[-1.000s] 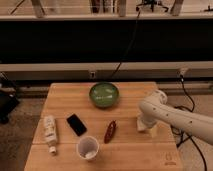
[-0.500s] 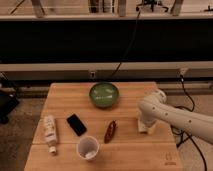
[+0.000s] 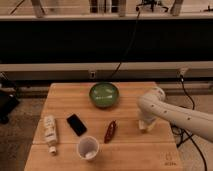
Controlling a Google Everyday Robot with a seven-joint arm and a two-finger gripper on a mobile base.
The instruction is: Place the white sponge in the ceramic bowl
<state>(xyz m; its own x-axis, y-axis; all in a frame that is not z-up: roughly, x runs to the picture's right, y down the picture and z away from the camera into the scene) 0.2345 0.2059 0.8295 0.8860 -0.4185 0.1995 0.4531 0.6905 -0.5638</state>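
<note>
The dark-green ceramic bowl [image 3: 104, 94] stands at the back middle of the wooden table [image 3: 65, 102]. My white arm reaches in from the right. The gripper [image 3: 144, 124] points down at the table's right side, to the right of and in front of the bowl. A small off-white block, the white sponge [image 3: 144, 128], shows right at the gripper's tip, on or just above the wood. I cannot tell whether it is held. The arm hides most of it.
A cream tube-like bottle [image 3: 50, 133] lies at the left. A black phone [image 3: 76, 124] lies beside it. A dark red oblong item [image 3: 110, 131] lies in the middle. A white cup [image 3: 88, 147] stands near the front edge. Cables hang behind the table.
The arm's elbow and the gripper have hardly moved. The other things have not moved.
</note>
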